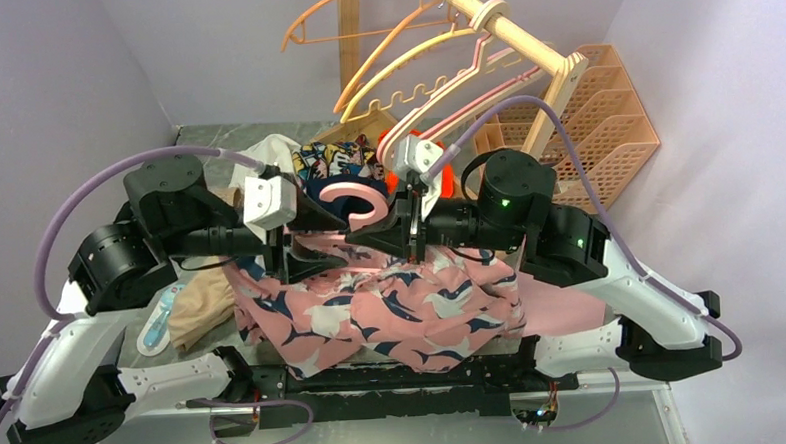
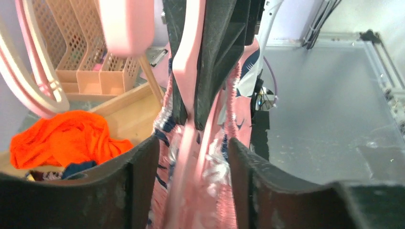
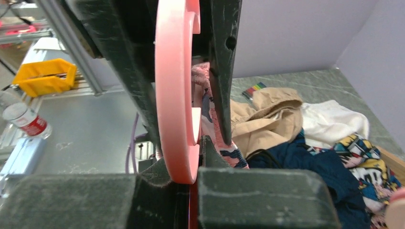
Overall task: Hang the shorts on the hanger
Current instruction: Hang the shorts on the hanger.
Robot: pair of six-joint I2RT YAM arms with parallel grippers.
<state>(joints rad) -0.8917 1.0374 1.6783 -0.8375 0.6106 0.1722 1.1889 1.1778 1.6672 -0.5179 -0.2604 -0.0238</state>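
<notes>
The pink whale-print shorts hang in a bunch between my two arms, draped from the pink hanger, whose curved hook stands up at the centre. My right gripper is shut on the hanger near the base of its hook; in the right wrist view the pink hanger runs down into my closed gripper. My left gripper faces it from the left. In the left wrist view this gripper has its jaws apart, with the shorts and a hanger arm between them.
A wooden rail at the back carries orange, yellow and pink hangers. A peach mesh organiser stands back right. An orange-red garment, a navy garment, a beige garment and a white one lie around.
</notes>
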